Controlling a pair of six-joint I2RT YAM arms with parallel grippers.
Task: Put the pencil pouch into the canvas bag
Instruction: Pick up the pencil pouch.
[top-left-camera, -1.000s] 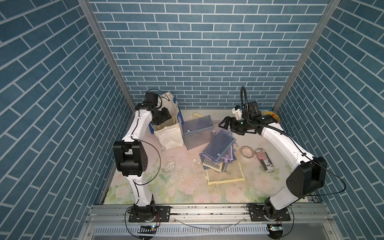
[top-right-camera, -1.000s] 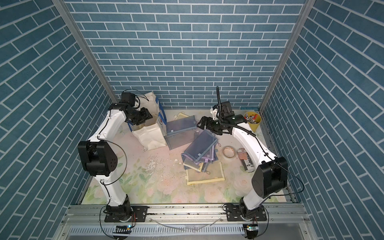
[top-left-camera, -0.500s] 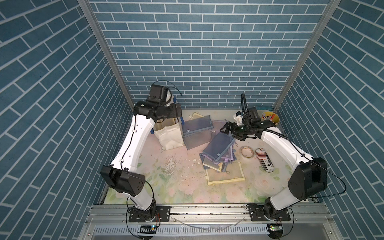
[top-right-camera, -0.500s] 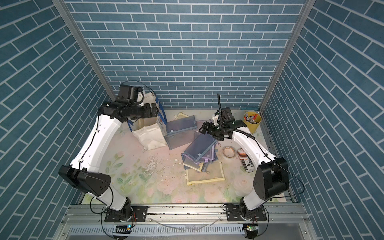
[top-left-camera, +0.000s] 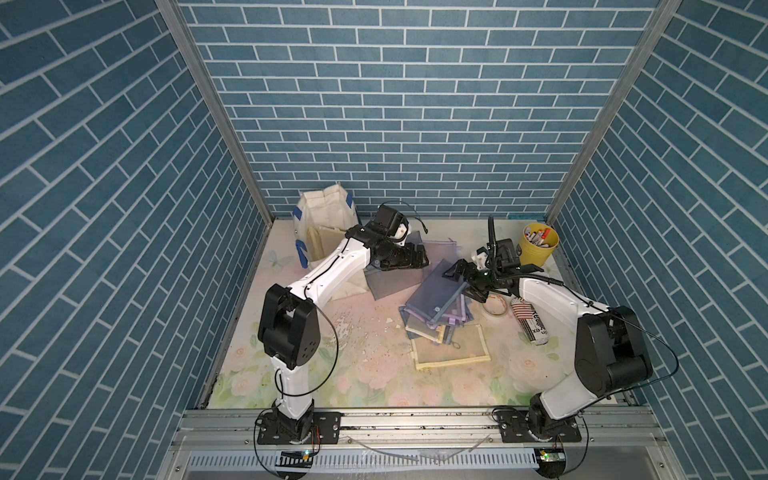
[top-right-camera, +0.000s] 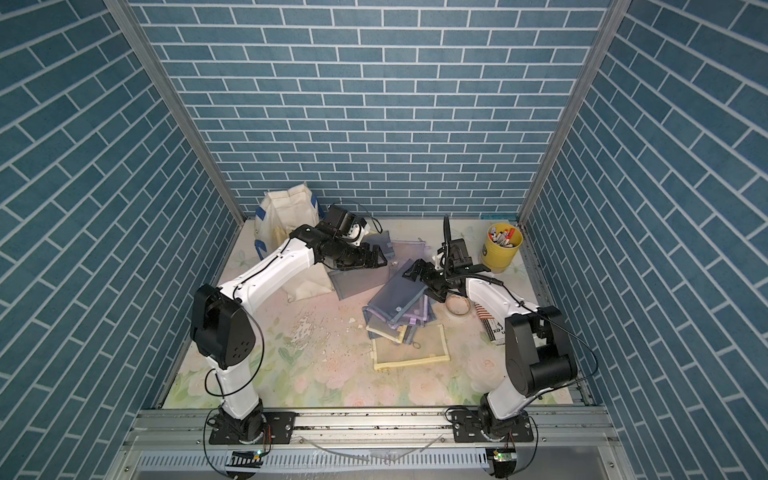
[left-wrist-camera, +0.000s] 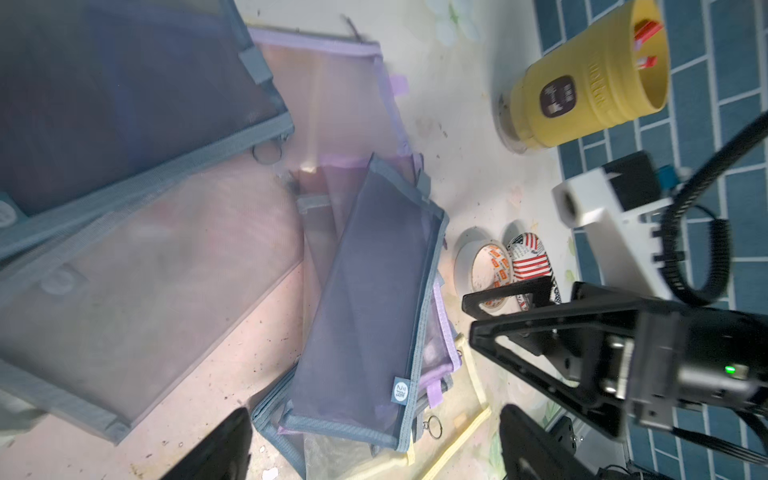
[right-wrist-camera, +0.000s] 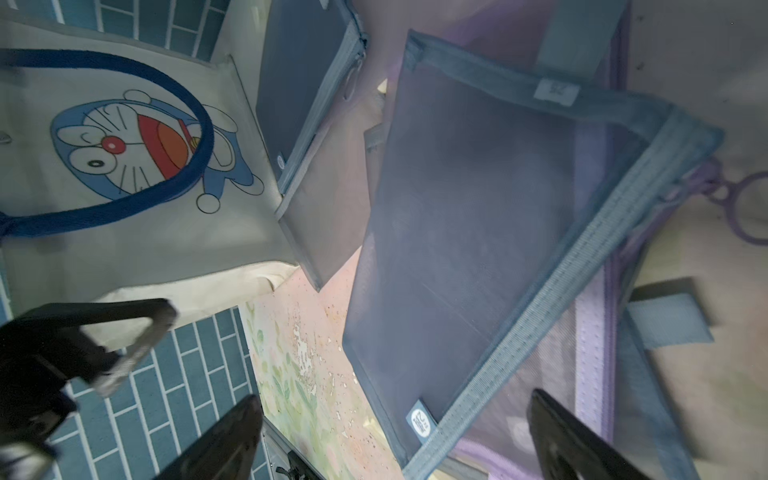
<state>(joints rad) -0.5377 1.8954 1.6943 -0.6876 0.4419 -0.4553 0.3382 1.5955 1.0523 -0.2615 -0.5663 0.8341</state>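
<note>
- canvas bag (top-left-camera: 324, 216) sits in the back left corner, pen bucket (top-left-camera: 538, 249) over in the back right
- pouch pile (top-left-camera: 436, 307) in the middle, overlapping mesh pouches (top-left-camera: 395, 282) just beside the bag
- tape roll (top-left-camera: 496, 307) and can (top-left-camera: 534, 328) right of the pile

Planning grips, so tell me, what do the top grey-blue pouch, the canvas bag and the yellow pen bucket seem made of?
The grey-blue pouch: see-through mesh fabric, matte, woven webbing edges. The canvas bag: off-white woven cloth, soft creases, printed cartoon. The yellow pen bucket: probably moulded plastic, smooth with raised lettering.
</note>
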